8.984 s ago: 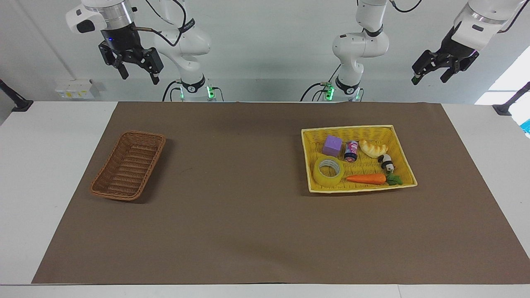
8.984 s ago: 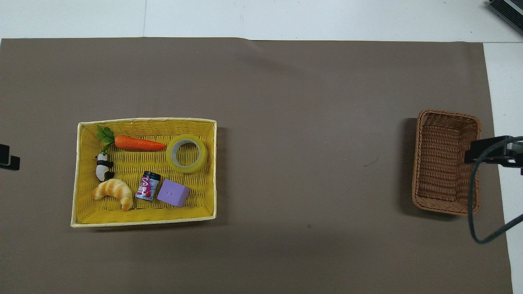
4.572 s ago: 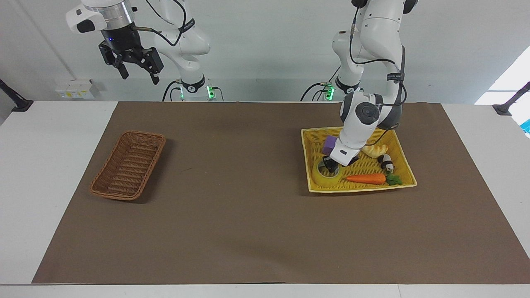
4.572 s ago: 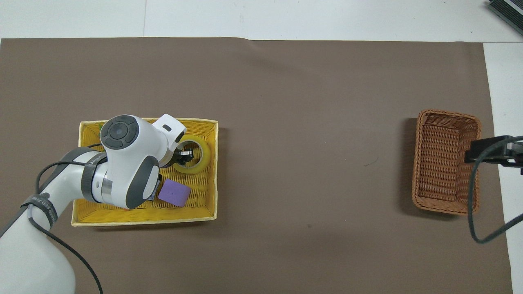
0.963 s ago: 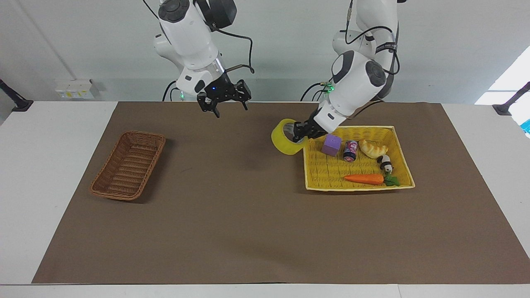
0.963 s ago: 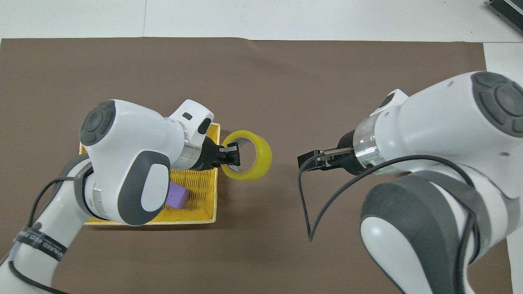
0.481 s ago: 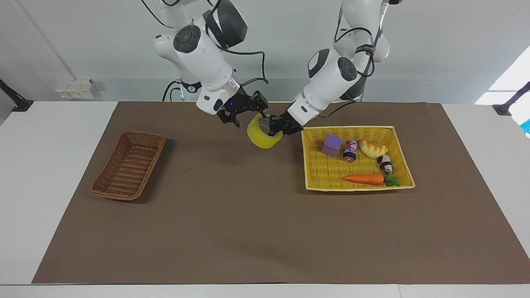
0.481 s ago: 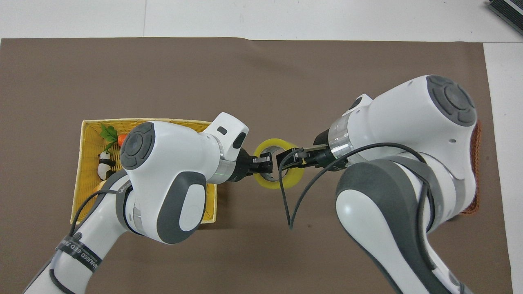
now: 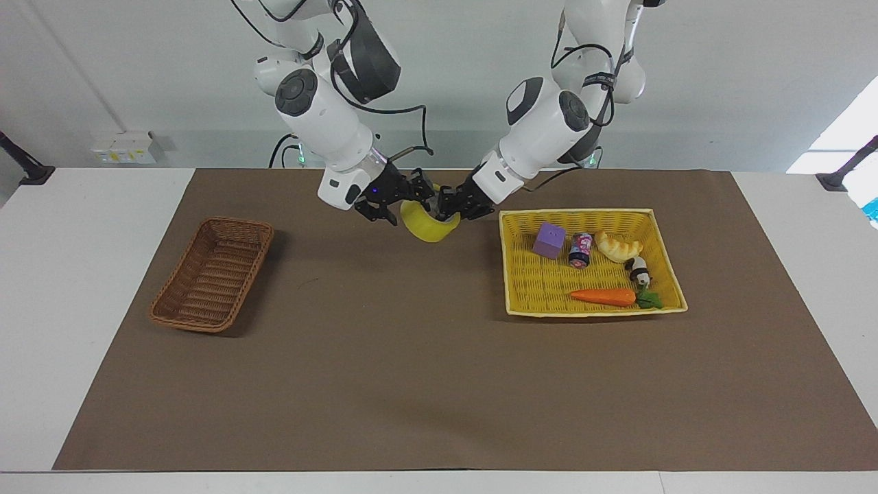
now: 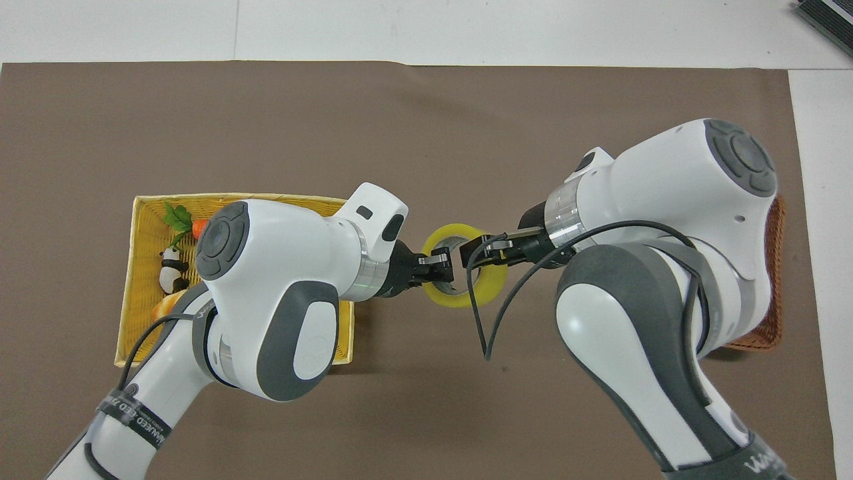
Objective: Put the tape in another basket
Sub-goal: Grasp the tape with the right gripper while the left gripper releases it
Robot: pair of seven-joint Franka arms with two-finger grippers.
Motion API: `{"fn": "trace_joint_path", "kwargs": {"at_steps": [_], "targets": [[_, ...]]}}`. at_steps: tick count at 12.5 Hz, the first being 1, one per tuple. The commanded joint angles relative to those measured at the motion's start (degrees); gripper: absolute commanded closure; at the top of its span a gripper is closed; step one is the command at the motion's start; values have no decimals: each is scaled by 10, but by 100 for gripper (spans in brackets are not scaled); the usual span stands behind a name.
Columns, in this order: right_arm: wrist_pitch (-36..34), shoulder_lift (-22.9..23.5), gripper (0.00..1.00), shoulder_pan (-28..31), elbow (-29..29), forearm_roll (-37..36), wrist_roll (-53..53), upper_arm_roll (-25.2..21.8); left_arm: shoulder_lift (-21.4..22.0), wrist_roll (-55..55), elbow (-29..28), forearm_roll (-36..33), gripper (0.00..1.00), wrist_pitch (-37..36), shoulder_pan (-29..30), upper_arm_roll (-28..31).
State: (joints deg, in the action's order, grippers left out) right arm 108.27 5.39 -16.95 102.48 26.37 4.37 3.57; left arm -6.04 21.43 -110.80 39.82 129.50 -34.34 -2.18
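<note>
So your right end effector (image 9: 411,197) has just closed in on the tape (image 9: 425,225), which your left end effector (image 9: 449,203) keeps clenched mid-air above the desk (image 9: 411,384). Handover's on; can't tell if the right has clamped. Basket (image 9: 212,273) waits empty.
</note>
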Motion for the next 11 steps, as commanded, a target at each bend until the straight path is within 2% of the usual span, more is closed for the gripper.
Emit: {"fn": "trace_joint_path", "kwargs": {"at_steps": [1,2,3,6,8,9,11], "targets": [[5,1,100,14,4,6,-17,1,15,0,-2,15,70,4,-13,9],[5,1,100,15,3,3,-16,1,16,2,1,15,18,12,-13,9],[4,5,100,17,0,-2,-14,0,23,20,3,15,0,20,-15,6],[-6,19,100,47,-21,-5,-17,-1,51,68,4,15,0,16,-6,10],[-11,23,100,89,-29,-10,-31,0,64,73,1,15,0,1,25,10],[-22,23,100,111,-28,-15,-58,-1,69,90,5,15,0,-20,41,11],[-47,22,100,174,-22,-69,-137,-3,84,99,10,0,0,-84,92,16]]}}
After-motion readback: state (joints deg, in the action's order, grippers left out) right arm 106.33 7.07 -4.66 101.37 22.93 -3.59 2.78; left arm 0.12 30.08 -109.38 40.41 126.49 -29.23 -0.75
